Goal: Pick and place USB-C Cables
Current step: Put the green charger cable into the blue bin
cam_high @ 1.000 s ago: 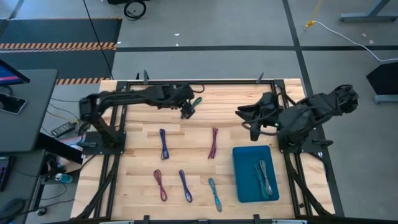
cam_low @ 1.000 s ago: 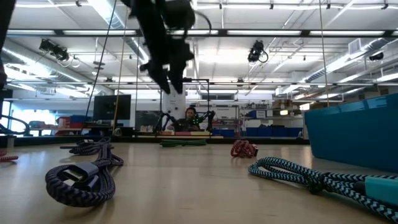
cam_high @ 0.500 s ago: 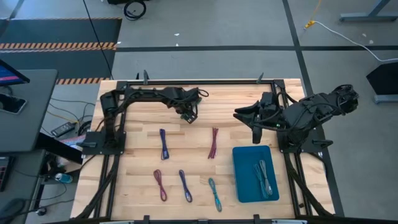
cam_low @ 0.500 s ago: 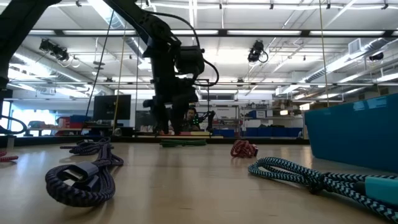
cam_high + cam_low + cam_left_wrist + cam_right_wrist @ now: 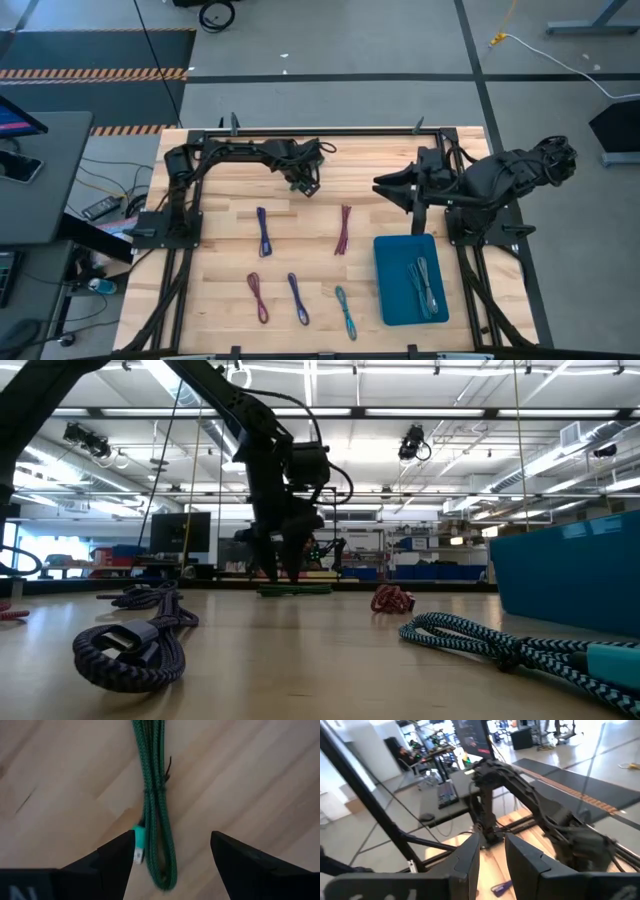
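Wooden table (image 5: 220, 250): left arm's spread jaws straddling green cable (image 5: 155, 795).

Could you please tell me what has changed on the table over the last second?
The left gripper has come down toward the far edge and now stands with open jaws astride the green cable, not yet gripping it. The right gripper shifted slightly. The other cables and the blue bin stayed put.

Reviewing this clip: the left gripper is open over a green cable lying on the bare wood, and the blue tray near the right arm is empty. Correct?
Not quite. The blue tray is not empty: the high view shows cables lying in it. The rest holds; the left wrist view shows the left gripper open astride the green cable on the wood.
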`<action>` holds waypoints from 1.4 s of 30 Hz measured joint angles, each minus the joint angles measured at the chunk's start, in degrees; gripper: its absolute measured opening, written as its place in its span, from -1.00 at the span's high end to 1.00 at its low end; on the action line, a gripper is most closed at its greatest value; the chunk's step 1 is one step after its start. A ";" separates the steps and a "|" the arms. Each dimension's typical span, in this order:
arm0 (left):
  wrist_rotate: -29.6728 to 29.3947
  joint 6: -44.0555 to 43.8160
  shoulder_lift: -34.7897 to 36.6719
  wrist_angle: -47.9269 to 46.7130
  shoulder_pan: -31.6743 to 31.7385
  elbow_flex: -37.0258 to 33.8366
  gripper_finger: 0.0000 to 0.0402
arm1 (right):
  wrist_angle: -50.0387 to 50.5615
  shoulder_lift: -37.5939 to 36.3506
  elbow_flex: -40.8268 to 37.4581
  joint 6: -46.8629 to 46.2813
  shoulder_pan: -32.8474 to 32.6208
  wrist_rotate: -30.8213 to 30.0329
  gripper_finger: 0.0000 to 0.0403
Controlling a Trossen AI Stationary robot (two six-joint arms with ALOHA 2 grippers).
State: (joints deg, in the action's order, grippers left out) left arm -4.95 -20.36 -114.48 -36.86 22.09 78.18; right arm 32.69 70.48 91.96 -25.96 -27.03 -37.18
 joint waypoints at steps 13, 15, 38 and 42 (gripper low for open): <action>1.12 0.76 -4.19 0.12 -0.12 0.25 -0.06 | -1.77 0.00 0.00 3.23 0.00 1.82 0.52; 1.45 1.35 -3.96 0.21 -0.02 0.17 0.16 | -1.63 0.00 0.00 4.08 0.00 1.82 0.52; 1.71 0.37 33.41 -10.11 -0.96 -0.18 0.93 | 13.67 0.29 -2.65 1.66 3.42 -19.99 0.52; 0.09 -0.09 42.31 -7.00 -3.25 -0.10 0.93 | 10.65 0.33 -6.82 0.06 7.76 -19.80 0.52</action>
State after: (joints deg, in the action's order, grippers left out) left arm -4.86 -20.45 -72.17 -43.87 18.84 78.08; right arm 43.34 70.81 85.15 -25.90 -19.26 -56.98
